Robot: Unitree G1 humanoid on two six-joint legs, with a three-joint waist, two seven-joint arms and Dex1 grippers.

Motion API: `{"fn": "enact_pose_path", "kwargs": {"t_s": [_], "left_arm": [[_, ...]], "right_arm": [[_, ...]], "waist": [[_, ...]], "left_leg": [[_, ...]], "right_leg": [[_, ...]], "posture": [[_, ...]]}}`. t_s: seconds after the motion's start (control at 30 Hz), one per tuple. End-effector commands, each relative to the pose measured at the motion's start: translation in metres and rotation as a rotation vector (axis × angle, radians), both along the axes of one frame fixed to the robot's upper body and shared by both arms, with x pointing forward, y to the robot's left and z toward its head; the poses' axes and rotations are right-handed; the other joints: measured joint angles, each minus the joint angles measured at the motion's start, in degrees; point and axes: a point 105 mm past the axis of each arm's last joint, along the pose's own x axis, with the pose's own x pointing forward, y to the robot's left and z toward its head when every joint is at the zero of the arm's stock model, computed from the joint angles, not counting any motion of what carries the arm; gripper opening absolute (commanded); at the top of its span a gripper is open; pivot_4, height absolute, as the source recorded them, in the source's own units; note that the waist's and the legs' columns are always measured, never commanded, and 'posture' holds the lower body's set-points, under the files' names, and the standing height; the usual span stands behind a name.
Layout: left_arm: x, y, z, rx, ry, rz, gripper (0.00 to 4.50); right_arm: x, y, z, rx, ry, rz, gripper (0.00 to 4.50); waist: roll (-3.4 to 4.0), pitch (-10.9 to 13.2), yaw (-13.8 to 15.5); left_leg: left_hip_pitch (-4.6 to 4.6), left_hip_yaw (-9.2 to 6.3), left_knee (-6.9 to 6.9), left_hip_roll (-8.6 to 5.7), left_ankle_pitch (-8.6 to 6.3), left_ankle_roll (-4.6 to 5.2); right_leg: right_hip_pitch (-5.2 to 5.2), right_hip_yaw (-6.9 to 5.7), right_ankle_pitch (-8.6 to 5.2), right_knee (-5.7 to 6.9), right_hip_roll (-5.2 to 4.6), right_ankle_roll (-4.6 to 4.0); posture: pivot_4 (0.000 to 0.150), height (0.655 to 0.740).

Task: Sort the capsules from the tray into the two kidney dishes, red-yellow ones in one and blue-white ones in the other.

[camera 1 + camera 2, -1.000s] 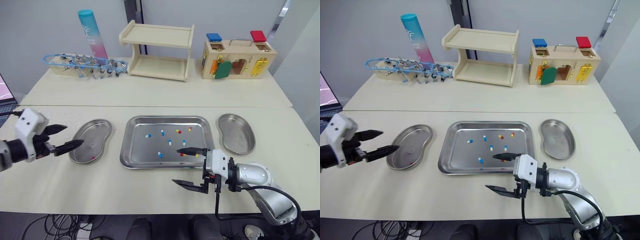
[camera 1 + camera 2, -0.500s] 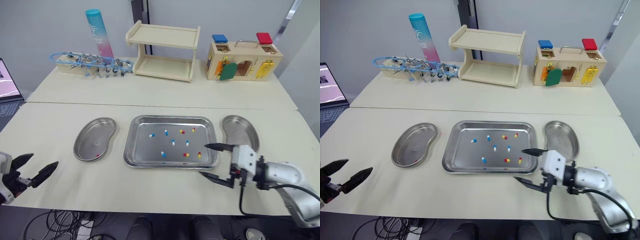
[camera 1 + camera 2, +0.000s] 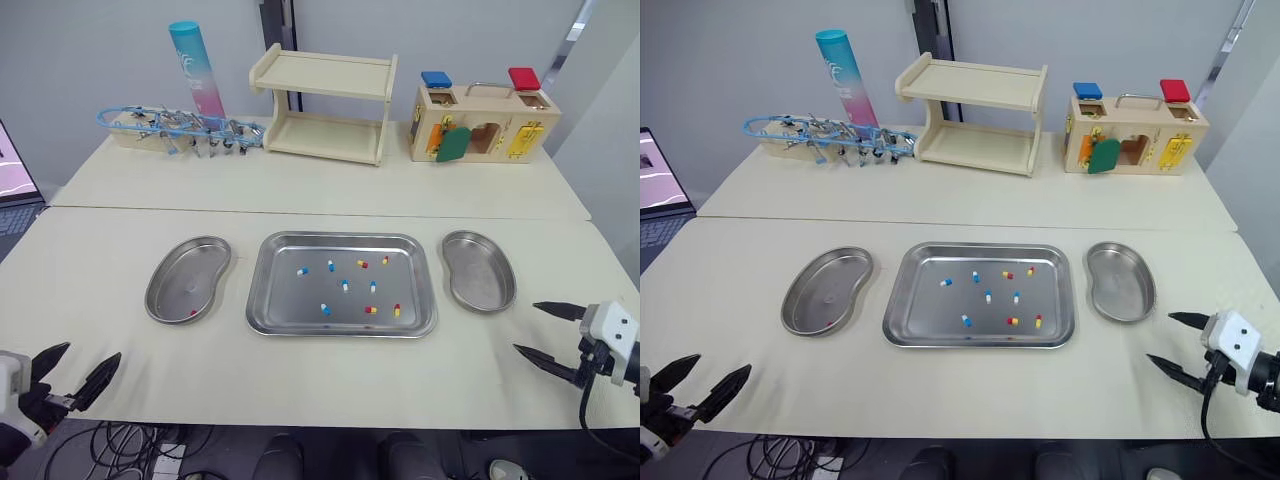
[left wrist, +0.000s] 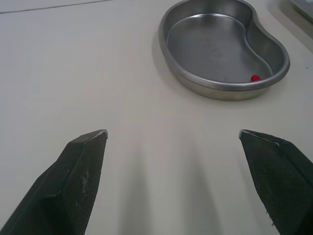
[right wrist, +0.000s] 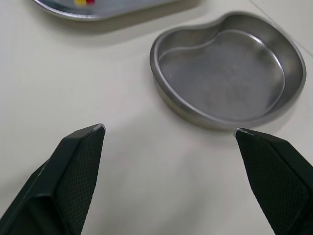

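Note:
A steel tray [image 3: 340, 240] in the middle of the table holds several blue-white capsules [image 3: 345, 285] and several red-yellow capsules [image 3: 396, 310]. The left kidney dish [image 3: 170, 290] has one red-yellow capsule [image 3: 192, 313] near its front rim, also seen as a red capsule [image 4: 255, 78] in the left wrist view. The right kidney dish [image 3: 478, 262] is bare inside. My left gripper [image 3: 90, 352] is open at the table's front left, well short of the left dish. My right gripper [image 3: 525, 327] is open at the front right, just in front of the right dish [image 5: 230, 68].
On the back table stand a wooden shelf [image 3: 325, 105], a teal-pink tube [image 3: 193, 70], a rack of metal instruments [image 3: 180, 128] and a wooden latch box [image 3: 480, 115]. A laptop [image 3: 10, 185] sits past the left edge. A seam runs between the two tables.
Both arms moved: the left gripper left the left dish, the right gripper moved from the tray's front to the right. The camera also shifted.

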Motion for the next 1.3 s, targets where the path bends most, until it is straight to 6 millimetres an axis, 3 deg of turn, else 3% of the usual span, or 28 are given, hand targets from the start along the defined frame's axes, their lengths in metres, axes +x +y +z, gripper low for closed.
{"fn": "enact_pose_path", "kwargs": {"t_s": [0.03, 0.1, 0.27, 0.47, 0.67, 0.83, 0.97, 1.07, 1.3], "left_arm": [[-0.002, -0.008, 0.009, 0.022, -0.025, -0.049, 4.47], [-0.004, -0.014, 0.010, 0.014, -0.018, -0.074, 4.47], [-0.009, -0.048, 0.003, -0.021, 0.037, -0.243, 4.47], [-0.006, -0.106, 0.004, -0.049, -0.008, -0.541, 4.47], [0.009, -0.131, -0.005, -0.122, -0.060, -0.638, 4.47], [0.015, -0.135, -0.013, -0.163, -0.110, -0.648, 4.47], [0.024, -0.135, -0.022, -0.152, -0.127, -0.654, 4.47], [0.033, -0.134, -0.017, -0.148, -0.163, -0.650, 4.47], [0.039, -0.141, -0.018, -0.117, -0.155, -0.703, 4.47]], "right_arm": [[0.007, -0.007, 0.012, -0.031, -0.051, 0.007, 4.50], [0.009, -0.009, 0.010, -0.034, -0.045, 0.008, 4.50], [0.011, -0.014, 0.005, -0.056, -0.038, 0.008, 4.50], [0.010, -0.018, 0.003, -0.080, -0.039, 0.011, 4.50], [0.012, -0.016, 0.007, -0.101, -0.059, 0.012, 4.50], [0.025, 0.005, 0.031, -0.106, -0.094, 0.053, 4.50], [0.028, 0.049, 0.057, -0.079, -0.119, 0.213, 4.50], [0.037, 0.095, 0.071, -0.092, -0.096, 0.336, 4.50], [0.055, 0.188, 0.074, -0.134, -0.080, 0.618, 4.50]], "waist": [[0.02, 0.00, -0.18], [0.02, 0.00, -0.21], [0.02, 0.01, -0.07], [0.06, 0.00, 0.06], [0.18, -0.03, 0.02], [0.31, -0.05, -0.53], [0.35, -0.08, -0.51], [0.34, -0.06, -0.54], [0.35, -0.01, -0.55]], "left_leg": [[0.01, -0.01, 0.00, 0.00, 0.00, 0.00], [0.01, 0.00, -0.01, 0.00, 0.00, 0.00], [-0.01, 0.02, 0.00, 0.00, 0.00, 0.00], [-0.01, 0.03, 0.01, 0.00, -0.01, 0.00], [0.01, 0.04, 0.01, 0.00, -0.01, 0.00], [0.01, 0.05, 0.01, 0.00, -0.02, 0.04], [0.02, 0.02, 0.01, 0.00, -0.02, 0.04], [-0.01, -0.01, 0.04, 0.00, -0.02, 0.04], [-0.05, -0.07, 0.02, 0.00, -0.02, 0.04]], "right_leg": [[0.00, -0.01, 0.00, 0.00, 0.00, 0.00], [0.00, 0.01, 0.00, 0.00, 0.00, 0.00], [0.00, 0.02, 0.00, -0.02, 0.00, 0.00], [0.04, 0.03, 0.00, -0.04, 0.00, 0.00], [0.04, 0.04, 0.00, -0.04, 0.01, 0.00], [0.02, 0.06, 0.00, -0.04, 0.01, 0.00], [0.03, 0.05, 0.00, -0.01, 0.02, 0.00], [0.03, 0.02, 0.00, -0.01, 0.02, 0.01], [-0.07, -0.01, 0.01, -0.01, 0.02, 0.02]], "posture": [[0.150, 0.7400], [0.150, 0.7400], [0.150, 0.7400], [0.150, 0.7400], [0.150, 0.7400], [0.150, 0.7400], [0.150, 0.7400], [0.150, 0.7400], [0.150, 0.7400]]}}
